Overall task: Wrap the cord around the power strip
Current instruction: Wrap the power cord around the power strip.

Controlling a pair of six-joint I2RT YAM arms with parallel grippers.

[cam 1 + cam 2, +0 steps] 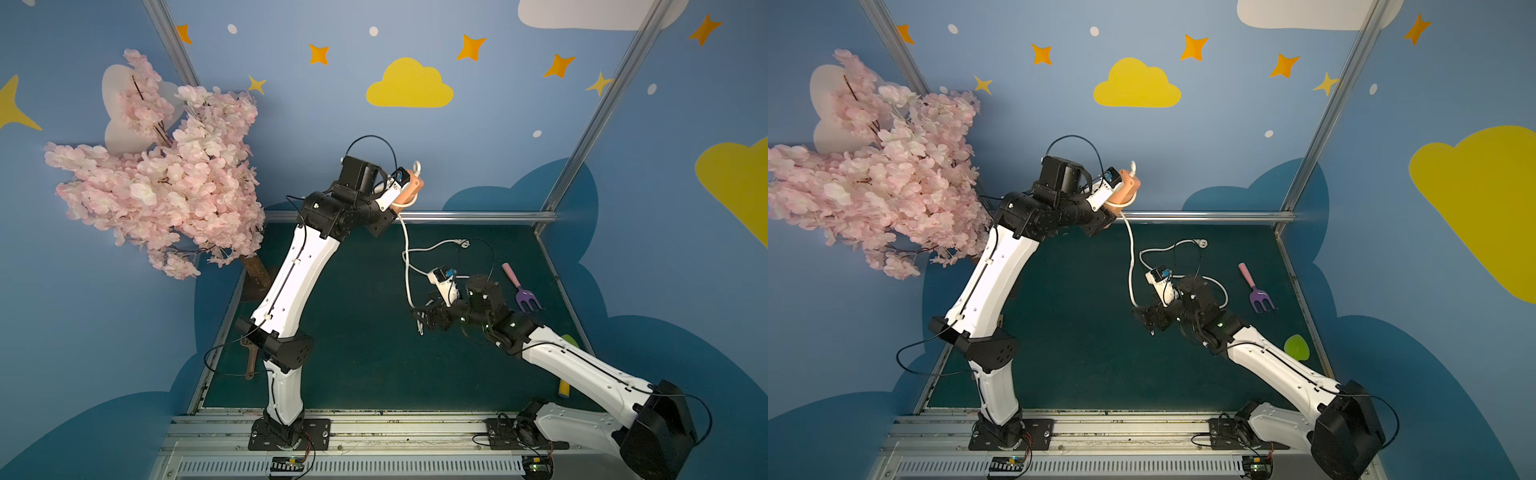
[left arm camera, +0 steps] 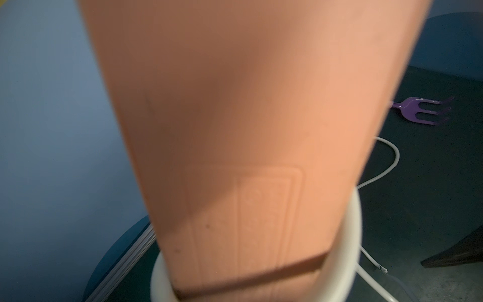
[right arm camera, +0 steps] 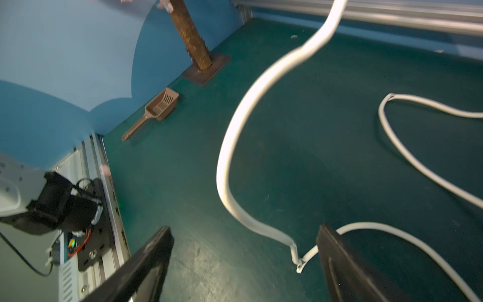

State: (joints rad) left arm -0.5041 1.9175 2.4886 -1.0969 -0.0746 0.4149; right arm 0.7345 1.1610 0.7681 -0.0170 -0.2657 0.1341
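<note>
My left gripper is raised high near the back wall and shut on the salmon-orange power strip. In the left wrist view the power strip fills the frame and hides the fingers. A turn of the white cord loops round its end. The cord hangs down from there to the green mat. It loops back to its round plug, which lies on the mat. My right gripper is low over the mat and open. A kinked bend of the cord sits between its fingers, close to one finger and unclamped.
A purple toy fork with a pink handle lies right of the right arm. A brown scoop lies by the left wall near the blossom tree's trunk. A green leaf shape lies by the right edge. A metal rail bounds the back.
</note>
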